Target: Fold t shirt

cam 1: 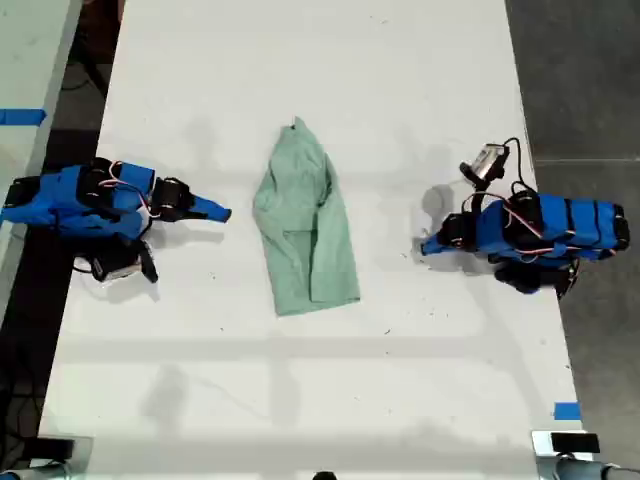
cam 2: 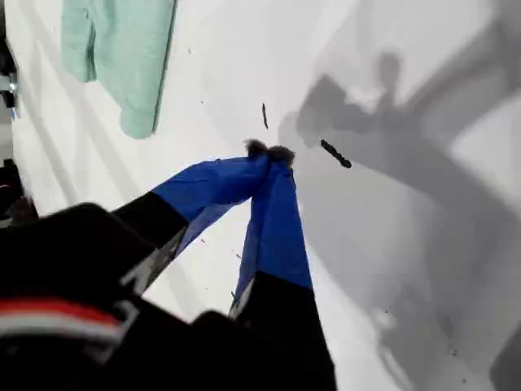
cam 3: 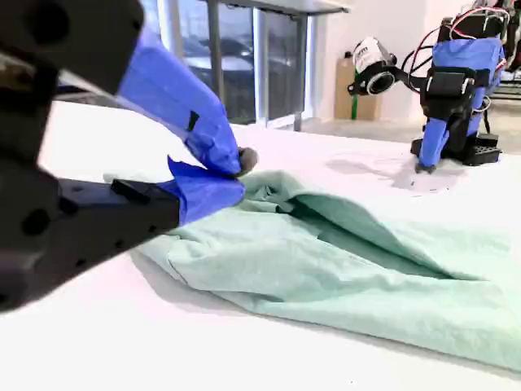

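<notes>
**A:** Starting at the jaws: my second gripper (cam 3: 238, 163) has its tips pressed together with nothing between them. It sits low over the table (cam 1: 400, 80), just beside the near edge of the shirt (cam 1: 305, 225).

**B:** And the other one?

**A:** My first gripper (cam 2: 269, 155) is pinched closed too, and empty. It rests well apart from the shirt, toward the exterior view's right. The shirt lies mid-table between the two arms as a long, narrow strip, with one layer lapped over another.

**B:** How will it handle?

**A:** I judge it light, thin and limp. It is wrinkled and will sag and drag rather than hold a shape. The layers may also slide apart if only the top one is caught.

**B:** So where do you take hold?

**A:** At the corners of one short end, probably. Each gripper needs to spread first, then pinch through every layer at the edge, low against the table. Lifting both corners evenly should carry that end over the other without bunching.
</notes>
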You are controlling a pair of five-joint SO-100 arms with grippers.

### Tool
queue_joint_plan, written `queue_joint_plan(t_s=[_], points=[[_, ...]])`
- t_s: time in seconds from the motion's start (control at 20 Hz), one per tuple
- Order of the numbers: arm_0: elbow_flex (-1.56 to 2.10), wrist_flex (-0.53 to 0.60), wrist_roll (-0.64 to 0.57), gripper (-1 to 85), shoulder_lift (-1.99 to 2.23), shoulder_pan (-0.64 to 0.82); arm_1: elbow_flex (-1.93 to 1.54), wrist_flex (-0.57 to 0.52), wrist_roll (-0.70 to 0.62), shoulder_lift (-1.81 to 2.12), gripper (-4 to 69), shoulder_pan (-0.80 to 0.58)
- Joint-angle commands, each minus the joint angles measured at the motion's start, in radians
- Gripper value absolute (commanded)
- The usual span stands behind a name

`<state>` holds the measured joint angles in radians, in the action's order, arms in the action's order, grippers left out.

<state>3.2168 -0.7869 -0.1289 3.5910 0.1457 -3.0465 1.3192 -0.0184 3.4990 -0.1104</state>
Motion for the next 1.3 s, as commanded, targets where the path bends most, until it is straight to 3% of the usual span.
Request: queue_joint_plan(t_s=[0.0, 0.25, 0.35, 0.45, 0.55, 0.65, 0.85, 0.95, 1.0, 1.05, 1.1, 1.15, 1.25], points=[[0.006, -0.017, 0.032, -0.2, 0.009, 0.018, 0.005, -0.012, 0.041, 0.008, -2.1, 0.012], [0.005, -0.011, 0.037, -0.2, 0.009, 0.086, 0.006, 0.021, 0.04, 0.008, -2.1, 0.0], [0.005, 0.006, 0.066, -0.2, 0.009, 0.055, 0.008, -0.021, 0.041, 0.008, -2.0, 0.017], [-0.006, -0.018, 0.152, -0.2, 0.009, 0.031, 0.029, 0.0, 0.078, 0.002, -2.1, 0.032], [-0.046, -0.029, 0.247, -0.2, -0.011, 0.018, 0.066, -0.049, 0.137, -0.035, -2.1, 0.094], [-0.126, -0.021, 0.345, -0.1, -0.163, -0.017, 0.184, -0.129, 0.167, -0.261, -2.1, 0.138], [-0.448, 0.114, 0.512, -0.1, -0.822, -0.181, 0.765, -0.201, 0.152, -1.16, -2.2, 0.236], [-0.689, 0.146, 0.528, 17.3, -1.184, -0.236, 0.977, -0.233, 0.109, -1.394, -2.5, 0.244], [-0.822, 0.132, 0.522, 21.1, -1.348, -0.258, 1.069, -0.21, 0.117, -1.486, -3.2, 0.238], [-0.936, 0.118, 0.512, 22.5, -1.479, -0.273, 1.152, -0.176, 0.123, -1.562, 1.5, 0.23], [-1.031, 0.103, 0.503, 22.9, -1.577, -0.285, 1.209, -0.16, 0.121, -1.615, 12.8, 0.221], [-1.092, 0.091, 0.502, 23.1, -1.647, -0.293, 1.244, -0.167, 0.107, -1.658, 19.4, 0.21], [-1.137, 0.095, 0.523, 23.5, -1.724, -0.311, 1.282, -0.206, 0.072, -1.732, 20.1, 0.193]])
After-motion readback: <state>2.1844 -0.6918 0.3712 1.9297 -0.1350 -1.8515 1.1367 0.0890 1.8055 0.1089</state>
